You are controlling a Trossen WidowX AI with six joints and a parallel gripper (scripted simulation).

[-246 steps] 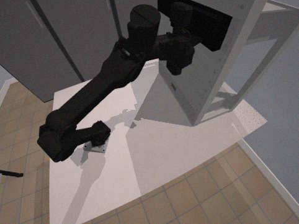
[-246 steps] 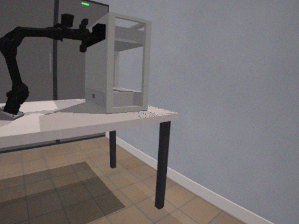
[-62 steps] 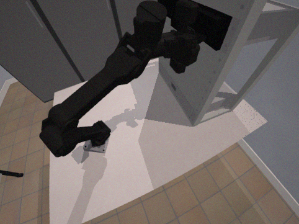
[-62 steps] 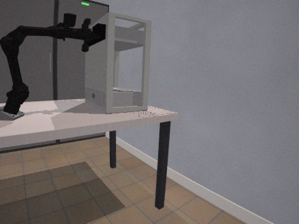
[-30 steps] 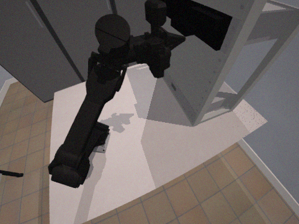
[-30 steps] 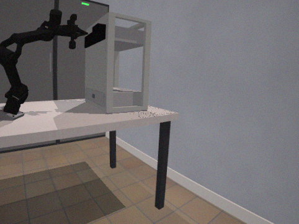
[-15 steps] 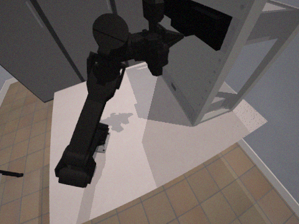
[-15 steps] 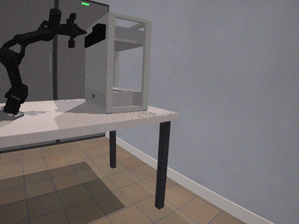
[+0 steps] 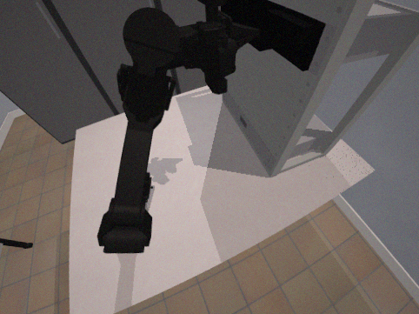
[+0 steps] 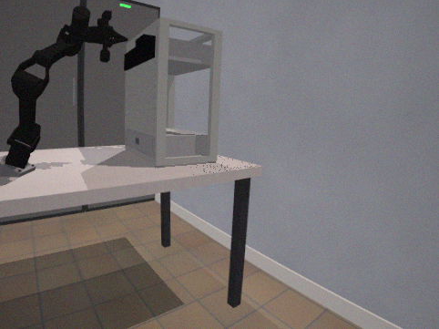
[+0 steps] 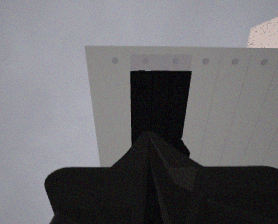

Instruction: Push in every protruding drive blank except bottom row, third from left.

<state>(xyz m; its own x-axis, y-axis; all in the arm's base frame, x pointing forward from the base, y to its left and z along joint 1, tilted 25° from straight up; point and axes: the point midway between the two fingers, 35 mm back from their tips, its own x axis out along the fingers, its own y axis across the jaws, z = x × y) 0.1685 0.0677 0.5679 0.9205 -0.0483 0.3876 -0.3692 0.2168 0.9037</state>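
Observation:
The light grey rack [image 10: 170,93] stands on the white table, its front facing my arm. Black drive blanks [image 9: 282,32] stick out of the top of its front face; they also show in the exterior view [image 10: 140,53]. My gripper [image 9: 254,32] is shut and empty, held high and pointing at these blanks. In the wrist view the shut fingertips [image 11: 150,137] sit right in front of one black blank [image 11: 160,100]; I cannot tell whether they touch it. A small dark mark [image 9: 242,121] sits low on the front face. The rows look too dark to tell apart.
The arm's base [image 9: 125,232] is mounted near the table's left front. Dark cabinets [image 10: 55,68] stand behind the table. The rack is near the table's right edge [image 10: 255,166], with a wall behind it.

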